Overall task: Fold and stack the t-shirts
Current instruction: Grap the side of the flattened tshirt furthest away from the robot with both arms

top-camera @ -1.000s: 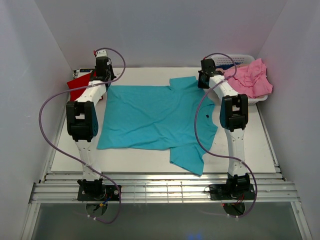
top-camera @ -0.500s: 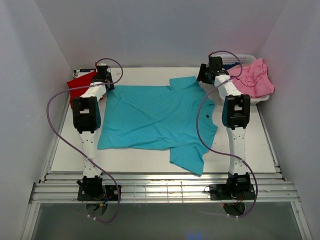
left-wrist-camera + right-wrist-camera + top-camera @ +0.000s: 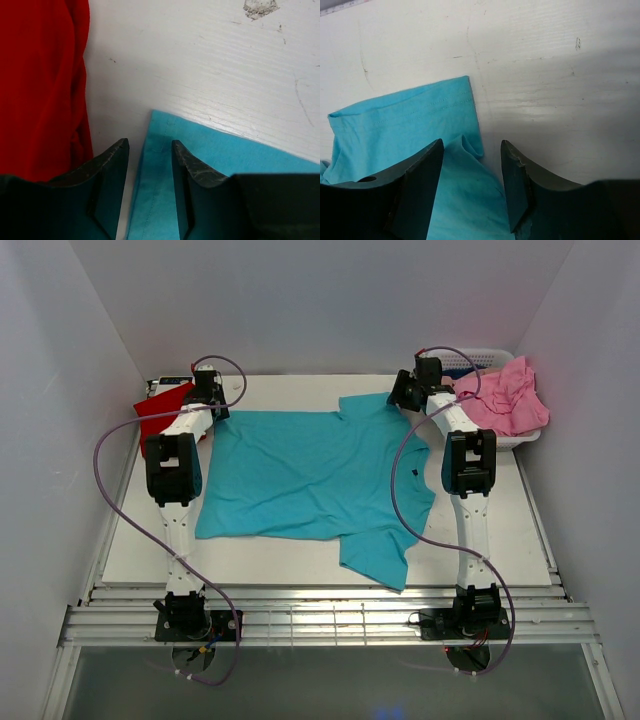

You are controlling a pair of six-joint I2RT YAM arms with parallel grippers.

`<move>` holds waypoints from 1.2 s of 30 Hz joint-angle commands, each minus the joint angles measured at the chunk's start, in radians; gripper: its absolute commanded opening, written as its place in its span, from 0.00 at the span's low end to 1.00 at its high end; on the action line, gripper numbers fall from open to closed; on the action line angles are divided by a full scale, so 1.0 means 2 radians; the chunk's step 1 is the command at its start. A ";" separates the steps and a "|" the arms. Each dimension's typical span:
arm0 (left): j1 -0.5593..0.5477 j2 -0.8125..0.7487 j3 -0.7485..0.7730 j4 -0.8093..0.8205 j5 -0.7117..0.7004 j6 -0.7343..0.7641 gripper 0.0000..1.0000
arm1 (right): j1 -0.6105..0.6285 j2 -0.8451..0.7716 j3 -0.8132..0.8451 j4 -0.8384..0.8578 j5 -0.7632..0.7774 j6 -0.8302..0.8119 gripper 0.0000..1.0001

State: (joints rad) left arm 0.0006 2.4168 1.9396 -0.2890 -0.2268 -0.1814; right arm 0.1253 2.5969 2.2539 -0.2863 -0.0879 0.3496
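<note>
Left end effector (image 3: 149,145): you hold it spread, teal t-shirt (image 3: 300,470) corner between; right end effector (image 3: 472,145): spread astride its sleeve

Teal t-shirt (image 3: 310,475): spread flat across centre of the top view, unfolded, lightly wrinkled. Hem at left, neck at right, 1 sleeve pointing to upper edge, 1 toward lower edge.
Red t-shirt (image 3: 158,410): folded at upper left, just beside the teal hem corner, narrow gap between them.
Pink t-shirts (image 3: 505,395): crumpled heap at upper right, count cannot be told.
</note>
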 commanded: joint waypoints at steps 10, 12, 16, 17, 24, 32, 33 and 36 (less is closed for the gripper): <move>-0.001 0.007 0.013 0.016 0.020 -0.007 0.04 | -0.002 0.035 0.011 0.013 -0.045 0.028 0.08; 0.017 0.007 0.012 0.018 0.024 -0.011 0.00 | -0.002 0.030 -0.003 0.020 -0.047 0.028 0.08; 0.024 0.006 0.007 0.025 0.031 -0.017 0.00 | -0.002 0.017 -0.015 0.029 -0.048 0.028 0.08; 0.024 0.002 0.006 0.026 0.031 -0.017 0.00 | -0.002 0.015 -0.016 0.030 -0.050 0.029 0.08; 0.027 -0.031 -0.029 0.060 0.030 -0.023 0.00 | -0.002 -0.026 -0.053 0.053 -0.062 0.033 0.08; 0.029 -0.083 -0.075 0.095 0.065 -0.046 0.00 | -0.002 -0.099 -0.139 0.090 -0.093 0.030 0.08; 0.029 -0.086 -0.075 0.097 0.068 -0.047 0.00 | -0.002 -0.110 -0.146 0.090 -0.096 0.029 0.08; 0.029 -0.104 -0.094 0.108 0.072 -0.052 0.00 | -0.001 -0.133 -0.177 0.096 -0.105 0.026 0.08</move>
State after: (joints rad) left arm 0.0513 2.3383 1.7756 -0.1192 -0.1150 -0.2638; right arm 0.1207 2.4321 1.9396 -0.1341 -0.2520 0.4137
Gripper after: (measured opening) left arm 0.021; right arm 0.079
